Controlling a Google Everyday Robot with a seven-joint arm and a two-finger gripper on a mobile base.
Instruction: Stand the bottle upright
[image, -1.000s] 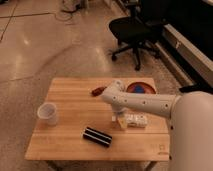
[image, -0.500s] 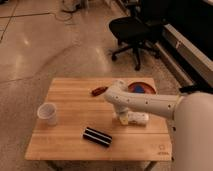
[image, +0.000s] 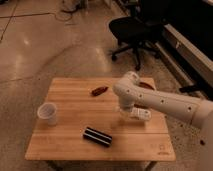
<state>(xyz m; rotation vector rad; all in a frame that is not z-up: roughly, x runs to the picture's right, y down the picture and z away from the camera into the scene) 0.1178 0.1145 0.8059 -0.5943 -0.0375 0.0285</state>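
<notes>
One white robot arm reaches in from the right over a light wooden surface. It bends at a rounded elbow near the far middle and turns down, so that its gripper sits low over the right half of the boards. Just beside the gripper, on its right and perhaps touching it, the bottle lies on its side. It is small and white, with its long axis running roughly left to right; which end bears the cap I cannot tell. The gripper is shut, but whether it is pinching the bottle I cannot tell. Near the left edge a pale translucent cup stands upright, well apart from the bottle. A black bar with pale stripes lies toward the front, between cup and bottle. A small reddish-brown thing lies near the far edge, just left of the elbow. Behind the surface a black office chair stands on the shiny floor.
</notes>
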